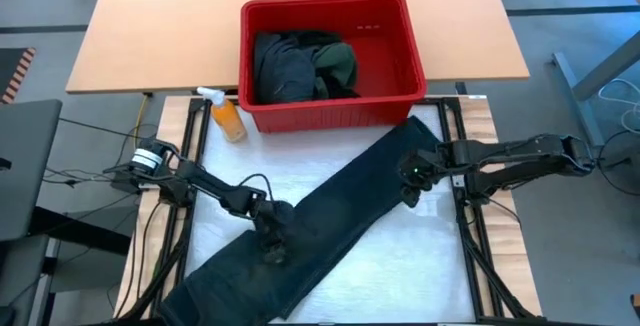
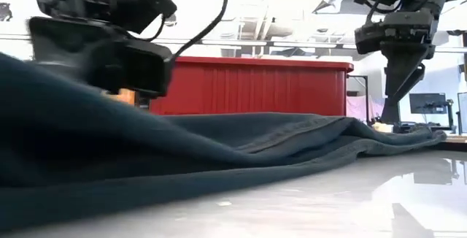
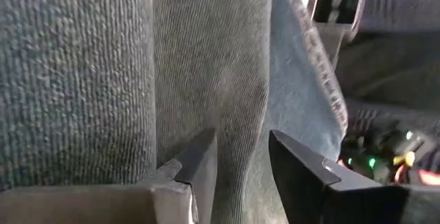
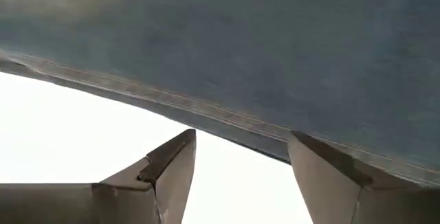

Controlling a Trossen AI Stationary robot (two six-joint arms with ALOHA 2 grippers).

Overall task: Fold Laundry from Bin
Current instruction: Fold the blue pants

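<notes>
One long dark charcoal cloth garment (image 1: 330, 221) lies spread diagonally on my white work surface (image 1: 420, 266), running from the corner near me on my left up toward the large rectangular red plastic bin (image 1: 330, 111). I judge that this layout is intended to flatten the piece before any fold is made. The remaining laundry, a bundle of black and dark green cloth (image 1: 300, 66), sits inside the bin, which stands on the tan wooden table (image 1: 150, 36) just beyond the work surface. A small orange spray bottle (image 1: 225, 116) stands beside the bin's left corner and is not part of the job.

Left gripper (image 1: 272, 251): positioned over the lower part of the spread garment, fingers pointing down onto it. In the left wrist view the left gripper (image 3: 240, 165) has its fingers set narrowly apart, with ribbed grey fabric directly behind the gap. I cannot tell whether the tips press the cloth; nothing is pinched between them.

Right gripper (image 1: 410, 184): positioned at the garment's upper end, close to the bin. In the right wrist view the right gripper (image 4: 240, 162) is spread wide, straddling the stitched hem of the garment where it meets the white surface. It holds nothing. I judge it is lined up to take that edge.
</notes>
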